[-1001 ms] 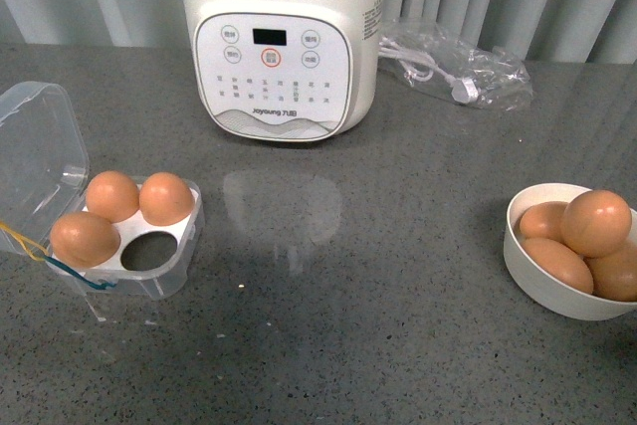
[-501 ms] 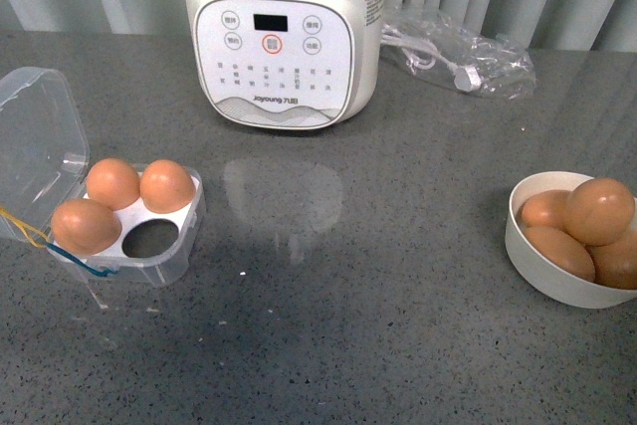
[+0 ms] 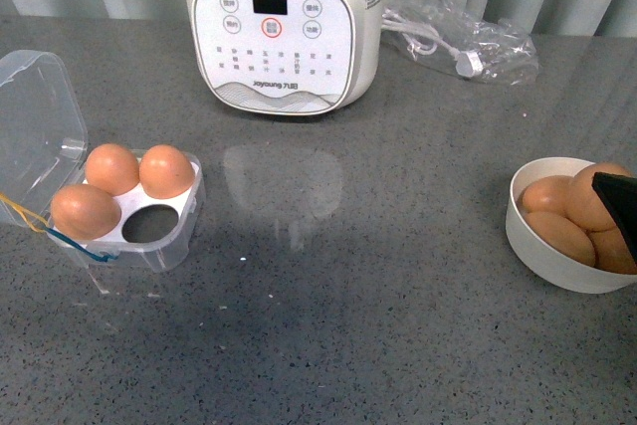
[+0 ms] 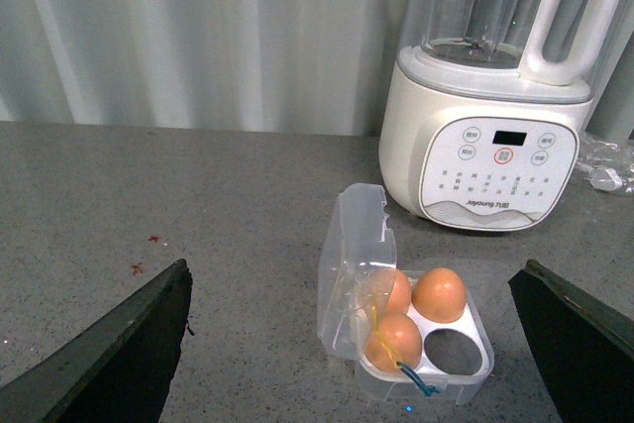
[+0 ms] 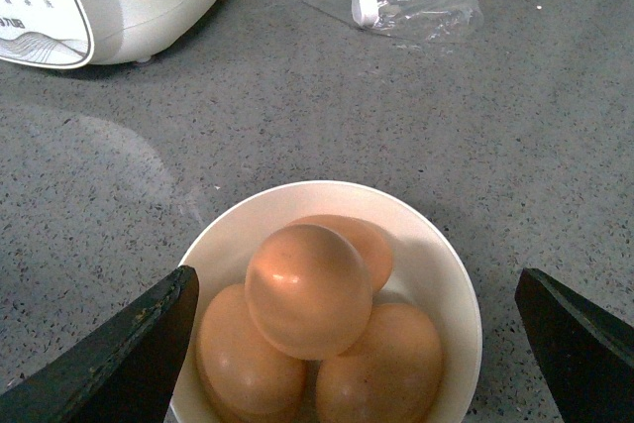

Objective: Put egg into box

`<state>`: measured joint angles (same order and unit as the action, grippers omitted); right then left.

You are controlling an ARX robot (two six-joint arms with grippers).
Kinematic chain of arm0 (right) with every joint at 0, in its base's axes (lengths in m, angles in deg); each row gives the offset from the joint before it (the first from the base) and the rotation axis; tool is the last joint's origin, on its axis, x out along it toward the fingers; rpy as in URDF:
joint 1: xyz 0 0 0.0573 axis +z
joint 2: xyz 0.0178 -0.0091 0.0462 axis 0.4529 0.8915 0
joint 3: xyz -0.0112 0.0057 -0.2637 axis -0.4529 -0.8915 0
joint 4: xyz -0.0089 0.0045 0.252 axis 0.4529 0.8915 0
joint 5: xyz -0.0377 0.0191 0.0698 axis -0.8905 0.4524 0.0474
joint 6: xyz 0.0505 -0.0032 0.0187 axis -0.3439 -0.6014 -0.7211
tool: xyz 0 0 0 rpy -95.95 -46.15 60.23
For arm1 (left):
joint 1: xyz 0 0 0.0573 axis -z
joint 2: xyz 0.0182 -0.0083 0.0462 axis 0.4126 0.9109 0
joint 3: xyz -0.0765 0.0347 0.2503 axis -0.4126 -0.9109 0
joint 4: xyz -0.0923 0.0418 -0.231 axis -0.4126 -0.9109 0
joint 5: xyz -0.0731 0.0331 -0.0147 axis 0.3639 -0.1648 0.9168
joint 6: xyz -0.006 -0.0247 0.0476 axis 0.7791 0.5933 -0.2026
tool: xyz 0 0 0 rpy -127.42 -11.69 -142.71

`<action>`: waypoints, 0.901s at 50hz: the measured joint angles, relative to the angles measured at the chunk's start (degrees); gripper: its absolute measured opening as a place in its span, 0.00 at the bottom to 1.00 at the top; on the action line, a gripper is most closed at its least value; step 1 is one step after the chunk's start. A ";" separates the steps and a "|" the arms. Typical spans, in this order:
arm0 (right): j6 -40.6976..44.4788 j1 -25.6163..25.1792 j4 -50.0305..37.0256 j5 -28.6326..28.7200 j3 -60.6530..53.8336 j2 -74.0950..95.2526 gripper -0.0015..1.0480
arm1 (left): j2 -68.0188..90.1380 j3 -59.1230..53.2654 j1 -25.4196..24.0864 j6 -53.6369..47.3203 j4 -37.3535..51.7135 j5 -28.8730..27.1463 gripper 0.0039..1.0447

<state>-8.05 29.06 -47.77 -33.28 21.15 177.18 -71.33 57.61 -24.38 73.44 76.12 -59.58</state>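
The box (image 3: 149, 256) is a clear four-cup carton with its lid open, at the left of the grey counter. It holds three brown eggs and its front right cup (image 3: 151, 224) is bare. It also shows in the left wrist view (image 4: 436, 383). A white bowl (image 3: 542, 251) at the right holds several brown eggs, with one egg (image 5: 309, 289) on top of the pile. My right gripper (image 5: 357, 279) is open above the bowl, its jaws wide on either side of it. One of its fingers (image 3: 619, 201) shows at the right edge. My left gripper (image 4: 354, 274) is open and empty, back from the box.
A white soy-milk maker (image 3: 284, 37) stands at the back middle. A clear plastic bag with a white cable (image 3: 463, 47) lies to its right. A grey curtain hangs behind the counter. Blue and yellow threads (image 3: 60, 241) hang at the box's front left corner.
A dark finger of my right gripper has come into the front view at the right edge, over the bowl. The view has shifted a little. Eggs, box and bowl have not moved.
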 joint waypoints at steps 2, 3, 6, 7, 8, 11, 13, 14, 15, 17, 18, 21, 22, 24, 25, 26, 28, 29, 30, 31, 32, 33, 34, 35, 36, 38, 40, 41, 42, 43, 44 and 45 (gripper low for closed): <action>0.11 0.00 -0.17 0.07 0.26 0.57 0.93 | 0.00 0.00 0.00 0.00 0.00 0.00 0.94; 0.11 0.00 -0.22 0.13 0.46 0.90 0.93 | 0.00 0.00 0.00 0.00 0.00 0.00 0.94; 0.22 0.00 -0.42 0.11 0.85 1.62 0.93 | 0.00 -0.02 0.00 0.00 0.00 0.00 0.94; 0.39 0.00 -0.52 0.13 1.03 1.95 0.93 | 0.00 -0.02 0.00 0.00 0.00 0.00 0.94; 0.42 0.00 -0.55 0.13 1.18 2.27 0.93 | 0.00 0.00 0.00 0.00 0.00 0.00 0.94; 0.46 0.02 -0.85 0.11 1.46 2.95 0.93 | 0.00 0.00 0.00 0.00 0.00 0.00 0.94; 0.55 0.04 -1.25 0.07 1.68 3.56 0.93 | 0.00 0.00 0.00 0.00 0.00 0.02 0.94; 0.61 0.07 -1.40 0.04 1.86 3.96 0.93 | 0.00 0.00 0.00 0.00 0.00 0.00 0.94; 0.63 0.07 -1.60 -0.04 2.01 4.33 0.93 | 0.00 -0.02 0.00 0.00 0.00 0.00 0.94; 0.66 0.09 -1.75 -0.07 2.19 4.81 0.93 | 0.00 0.00 0.00 0.00 0.00 0.00 0.94; 0.72 0.13 -1.79 -0.09 2.34 5.07 0.93 | 0.00 0.00 0.00 0.00 0.00 0.02 0.94; 0.85 0.26 -2.14 -0.09 2.71 5.97 0.93 | 0.00 0.00 0.00 0.00 0.00 0.02 0.94; 0.90 0.31 -2.23 -0.09 2.78 6.08 0.93 | 0.00 0.00 0.00 0.00 0.00 0.00 0.94; 1.14 0.39 -2.45 -0.09 2.93 6.43 0.93 | 0.00 -0.02 0.00 0.00 0.00 0.00 0.94; 1.27 0.46 -2.54 -0.11 3.04 6.69 0.93 | 0.00 -0.02 0.00 0.00 0.00 0.00 0.94; 1.31 0.50 -2.58 -0.11 3.10 6.82 0.93 | 0.00 0.00 0.00 0.00 0.00 0.00 0.94; 1.49 0.61 -2.64 -0.13 3.30 7.21 0.93 | 0.00 0.00 0.00 0.00 0.00 0.00 0.94; 1.66 0.70 -2.71 -0.20 3.43 7.48 0.93 | 0.00 0.00 0.00 0.00 0.00 0.02 0.94; 1.73 0.74 -2.75 -0.26 3.50 7.63 0.93 | 0.00 0.00 0.00 0.00 0.00 0.00 0.94; 1.90 0.83 -2.78 -0.33 3.63 7.89 0.93 | 0.00 0.00 0.00 0.00 0.00 0.00 0.94; 1.92 0.87 -2.78 -0.33 3.69 8.00 0.93 | 0.00 -0.02 0.00 0.00 0.00 0.00 0.94; 2.03 0.96 -2.78 -0.33 3.83 8.20 0.93 | 0.00 0.00 0.00 0.00 0.00 0.02 0.94; 2.05 1.03 -2.78 -0.35 3.87 8.28 0.93 | 0.00 0.00 0.00 0.00 0.00 0.02 0.94; 2.19 1.09 -2.78 -0.35 3.98 8.48 0.93 | 0.00 -0.02 0.00 0.00 0.00 0.00 0.94; 2.25 1.16 -2.75 -0.35 4.02 8.57 0.93 | 0.00 0.00 0.00 0.00 0.00 0.00 0.94; 2.36 1.36 -2.64 -0.37 4.22 8.83 0.93 | 0.00 -0.02 0.00 0.00 0.00 0.00 0.94; 2.49 1.49 -2.62 -0.39 4.42 9.09 0.93 | 0.00 0.00 0.00 0.00 0.00 0.00 0.94; 2.56 1.62 -2.62 -0.46 4.55 9.22 0.93 | 0.00 -0.02 0.00 0.00 0.00 0.02 0.94; 2.60 1.77 -2.62 -0.57 4.70 9.46 0.93 | 0.00 0.00 0.00 0.00 0.00 0.00 0.94; 2.71 1.86 -2.62 -0.63 4.83 9.62 0.93 | 0.00 0.00 0.00 0.00 0.00 0.00 0.94; 2.75 1.99 -2.62 -0.79 4.96 9.86 0.93 | 0.00 -0.02 0.00 0.00 0.00 0.00 0.94; 2.78 2.10 -2.60 -0.83 5.07 9.99 0.93 | 0.00 -0.02 0.00 0.00 0.00 0.00 0.94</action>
<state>-5.28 31.16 -50.37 -34.11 26.22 187.16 -71.33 57.59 -24.38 73.44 76.12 -59.58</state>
